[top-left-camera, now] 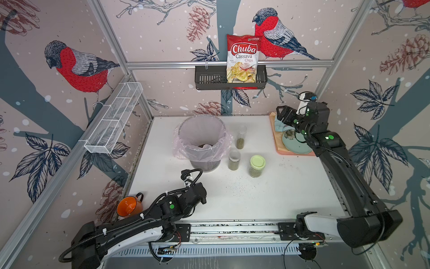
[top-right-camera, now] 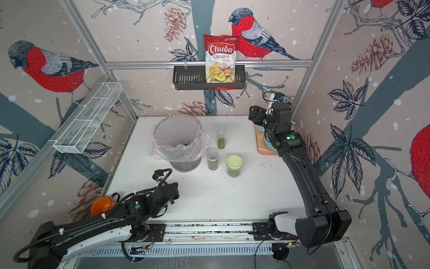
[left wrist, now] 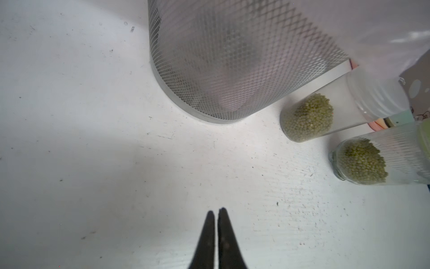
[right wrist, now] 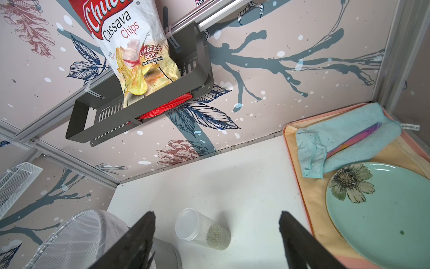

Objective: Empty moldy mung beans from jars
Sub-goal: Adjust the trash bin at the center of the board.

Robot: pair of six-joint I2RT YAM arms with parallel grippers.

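Three jars stand right of the bin in both top views: a tall narrow tube [top-left-camera: 240, 137], a short cylinder with a clear lid [top-left-camera: 234, 160] and a wider glass jar with a pale green lid [top-left-camera: 256, 166]. Olive-green mung beans [left wrist: 307, 118] fill the bottom of each. My left gripper [left wrist: 216, 210] is shut and empty, low over the table in front of the bin, well short of the jars. My right gripper [right wrist: 216, 213] hangs open and empty, high at the back right [top-left-camera: 282, 114], with the tube [right wrist: 202, 229] below and to its left, untouched.
A mesh bin [top-left-camera: 186, 125] lined with a pinkish bag stands at the back left of the table. A tray [top-left-camera: 279, 149] with a teal plate and a blue cloth lies at the back right. An orange cup [top-left-camera: 128, 206] sits at the table's front left corner. Black specks dot the table.
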